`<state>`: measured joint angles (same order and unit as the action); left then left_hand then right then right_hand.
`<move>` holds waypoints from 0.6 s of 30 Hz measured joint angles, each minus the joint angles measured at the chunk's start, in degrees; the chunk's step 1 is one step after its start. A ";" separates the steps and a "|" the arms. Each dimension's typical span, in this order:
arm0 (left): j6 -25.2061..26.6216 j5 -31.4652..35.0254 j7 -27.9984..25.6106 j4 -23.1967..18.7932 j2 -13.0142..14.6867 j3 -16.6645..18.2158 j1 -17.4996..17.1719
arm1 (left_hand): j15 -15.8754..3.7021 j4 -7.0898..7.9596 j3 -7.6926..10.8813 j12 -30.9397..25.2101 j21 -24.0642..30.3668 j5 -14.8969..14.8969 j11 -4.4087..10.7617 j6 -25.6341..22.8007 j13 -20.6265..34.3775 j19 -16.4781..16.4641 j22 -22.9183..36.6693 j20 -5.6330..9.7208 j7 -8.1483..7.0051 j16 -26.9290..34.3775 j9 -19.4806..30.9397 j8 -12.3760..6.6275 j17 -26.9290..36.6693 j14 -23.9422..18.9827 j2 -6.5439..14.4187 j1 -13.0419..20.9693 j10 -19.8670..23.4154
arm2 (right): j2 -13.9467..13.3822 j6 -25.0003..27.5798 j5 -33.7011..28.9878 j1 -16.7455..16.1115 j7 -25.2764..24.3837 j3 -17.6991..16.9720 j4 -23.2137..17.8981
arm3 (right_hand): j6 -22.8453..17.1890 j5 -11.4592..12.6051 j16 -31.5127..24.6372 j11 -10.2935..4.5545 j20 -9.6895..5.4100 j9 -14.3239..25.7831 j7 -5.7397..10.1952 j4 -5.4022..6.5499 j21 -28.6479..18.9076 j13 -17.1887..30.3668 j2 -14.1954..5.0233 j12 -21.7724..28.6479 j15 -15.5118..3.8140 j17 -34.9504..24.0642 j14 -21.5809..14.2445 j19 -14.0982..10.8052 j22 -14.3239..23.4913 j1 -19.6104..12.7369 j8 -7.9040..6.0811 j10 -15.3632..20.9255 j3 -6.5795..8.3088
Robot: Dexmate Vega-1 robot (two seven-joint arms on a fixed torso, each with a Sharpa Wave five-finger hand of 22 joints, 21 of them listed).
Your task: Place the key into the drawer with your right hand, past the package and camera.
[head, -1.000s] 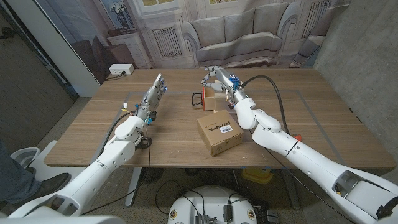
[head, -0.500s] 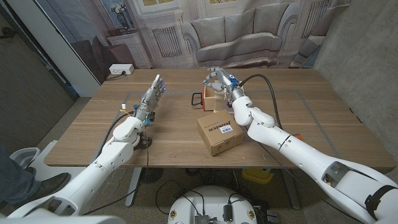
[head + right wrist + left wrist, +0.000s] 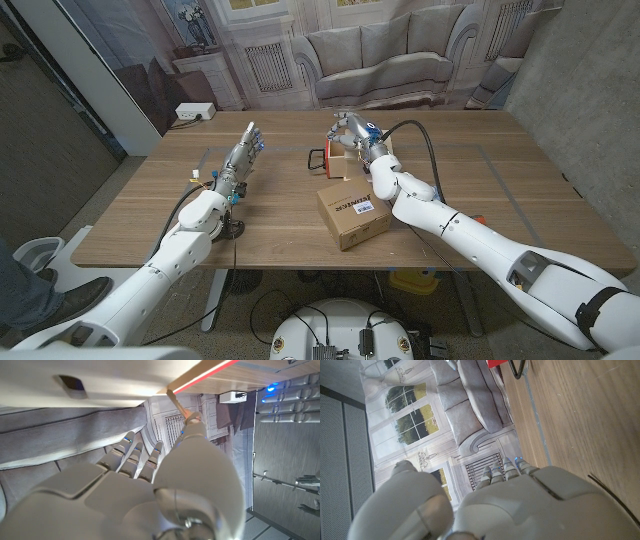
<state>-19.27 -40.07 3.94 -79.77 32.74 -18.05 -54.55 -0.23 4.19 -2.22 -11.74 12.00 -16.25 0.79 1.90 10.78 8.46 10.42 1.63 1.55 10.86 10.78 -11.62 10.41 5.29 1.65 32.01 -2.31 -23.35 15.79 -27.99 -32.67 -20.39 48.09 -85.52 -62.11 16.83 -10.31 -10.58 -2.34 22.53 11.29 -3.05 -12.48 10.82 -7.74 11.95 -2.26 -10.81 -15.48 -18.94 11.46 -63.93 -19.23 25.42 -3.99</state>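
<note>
A small wooden drawer unit [image 3: 333, 160] with a red front and black handle [image 3: 315, 160] stands mid-table. My right hand [image 3: 352, 130] hovers just above its far side, fingers curled downward. In the right wrist view a thin tan piece, seemingly the key [image 3: 178, 401], sticks out from the thumb tip toward the red-edged wood of the drawer [image 3: 200, 371]. The cardboard package [image 3: 352, 213] with a barcode label lies nearer me, below my right forearm. My left hand [image 3: 245, 150] is off to the left, fingers straight and apart, holding nothing. The left wrist view catches the red front [image 3: 496, 363].
A white power box [image 3: 195, 112] sits at the table's far left corner. A small orange object [image 3: 478, 221] peeks out behind my right forearm. A black cable [image 3: 440, 150] arcs over the table's right half. Grey tape lines [image 3: 500, 150] mark the tabletop.
My right hand has shifted slightly over the drawer, its forearm swinging inward. The left hand has barely moved.
</note>
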 measured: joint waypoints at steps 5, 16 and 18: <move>-0.21 -0.07 -0.01 -0.22 0.09 0.18 -0.45 | 0.00 0.00 0.00 0.00 0.00 0.00 0.00 0.00 0.00 0.00 0.00 0.00 0.00 0.00 0.00 0.00 0.00 0.00 0.00 0.00 0.00 | 0.47 0.13 0.56 0.71 -0.41 0.65 1.50 | -0.21 0.43 0.00 0.04 0.00 -0.23 0.40 0.04 0.00 0.06 -0.06 0.00 -0.21 0.00 0.20 0.00 0.00 0.06 0.13 -0.62 -0.37; -0.64 -0.25 -0.68 -1.02 0.58 0.90 -1.62 | 0.00 0.00 0.00 0.00 0.00 0.00 0.00 0.00 0.00 0.00 0.00 0.00 0.00 0.00 0.00 0.00 0.00 0.00 0.23 0.23 0.00 | 0.86 -0.06 2.04 1.58 -1.51 1.36 3.76 | -0.21 0.46 -0.33 1.08 0.00 -0.38 0.41 0.13 0.00 0.29 -0.06 0.00 -0.20 0.00 0.20 -0.01 0.00 0.05 0.30 -0.16 -0.61; -0.71 -0.31 -0.75 -1.05 0.61 1.03 -1.76 | 0.00 0.00 0.00 0.00 0.00 0.00 0.00 0.00 0.00 -0.01 0.00 0.00 0.00 0.00 0.00 0.00 0.00 0.00 0.23 0.23 0.00 | 0.87 -0.17 2.32 1.68 -1.66 1.47 4.07 | -0.21 0.46 -0.34 1.28 0.00 -0.37 0.41 0.19 0.00 0.29 -0.06 0.02 -0.20 0.01 0.20 -0.01 0.00 0.04 0.35 0.04 -0.67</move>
<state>-19.98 -40.38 3.19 -80.82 33.35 -17.01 -56.32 -0.23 4.20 -2.22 -11.74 12.00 -16.25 0.80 1.90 10.78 8.45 10.42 1.64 1.55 10.86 10.78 -11.62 10.41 5.29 1.88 32.24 -2.31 -22.48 15.62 -25.67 -30.98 -22.05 49.55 -81.45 -62.32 17.29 -10.64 -9.30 -2.34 22.16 11.70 -2.86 -12.48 11.11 -7.80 11.96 -2.47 -10.80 -15.28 -18.95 11.47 -63.89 -18.89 25.46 -4.66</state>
